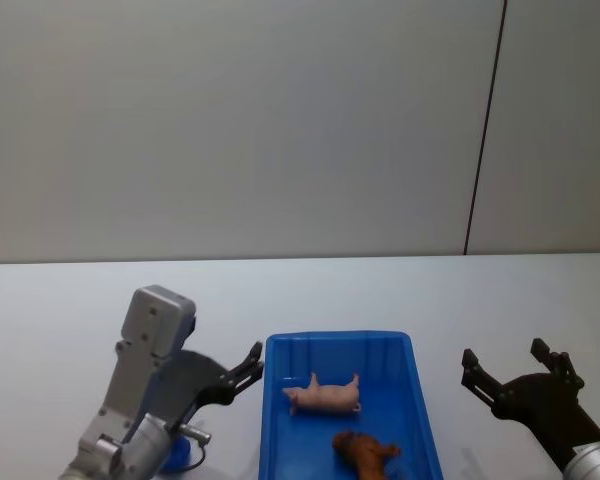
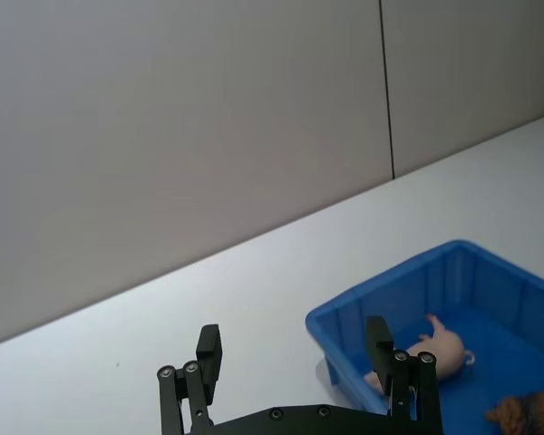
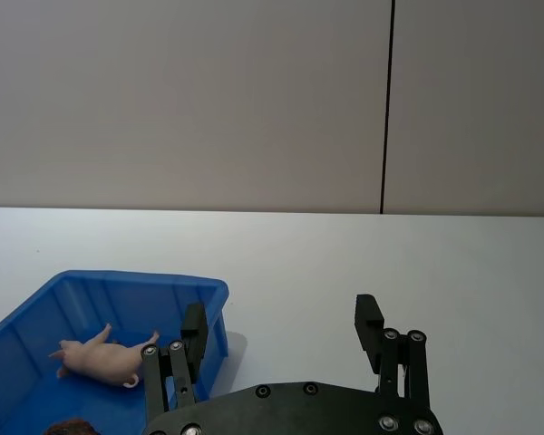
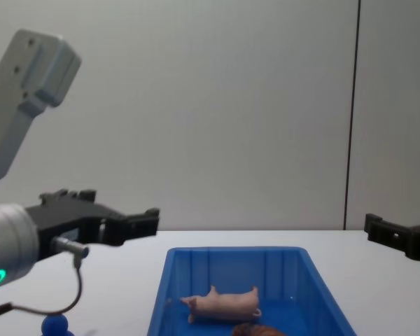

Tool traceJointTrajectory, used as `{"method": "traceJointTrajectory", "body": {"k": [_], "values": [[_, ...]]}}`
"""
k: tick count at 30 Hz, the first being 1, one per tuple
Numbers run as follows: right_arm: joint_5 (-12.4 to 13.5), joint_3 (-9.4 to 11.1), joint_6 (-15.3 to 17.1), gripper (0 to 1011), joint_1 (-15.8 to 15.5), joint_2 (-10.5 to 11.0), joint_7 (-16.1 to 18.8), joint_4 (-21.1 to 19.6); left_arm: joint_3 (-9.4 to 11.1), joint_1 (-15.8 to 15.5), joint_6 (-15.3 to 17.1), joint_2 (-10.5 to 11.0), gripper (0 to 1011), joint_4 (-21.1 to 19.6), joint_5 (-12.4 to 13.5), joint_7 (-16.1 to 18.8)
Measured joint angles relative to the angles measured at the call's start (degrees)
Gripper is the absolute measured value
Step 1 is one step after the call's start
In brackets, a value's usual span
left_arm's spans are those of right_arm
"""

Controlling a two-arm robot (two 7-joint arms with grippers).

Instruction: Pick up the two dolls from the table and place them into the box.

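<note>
**Backdrop: table, wall, one dark line**

Table (image 1: 60, 310): white, flat, matte. Runs the full width L to R in head view. Far edge is straight & meets the wall directly. Surface plain; one tiny dark speck (image 2: 118, 365) on it in left wrist view, too small to tell what it is.

Wall (image 1: 230, 120): light grey, smooth, takes the upper half of head & chest views.

Thin dark vertical line (image 1: 485, 130) on the wall, right of centre, runs from top edge down to the table's far edge. Leans a bit in head view, approx. straight in chest & right wrist views. Poss. a joint btwn two panels, can't tell.
</note>
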Motion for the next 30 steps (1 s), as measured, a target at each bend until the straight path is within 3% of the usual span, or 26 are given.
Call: {"method": "traceJointTrajectory", "body": {"k": [12,30], "values": [[0.07,0.07,-0.08,1001,-0.17,0.08,-0.24,-0.17,-1.85,1.65,5.39,2.16,1001,0.87,-3.93,0.87],[0.07,0.07,-0.07,1001,-0.26,0.14,-0.35,-0.27,-2.82,1.19,10.44,2.30,1001,5.05,-5.00,-0.47]]}}
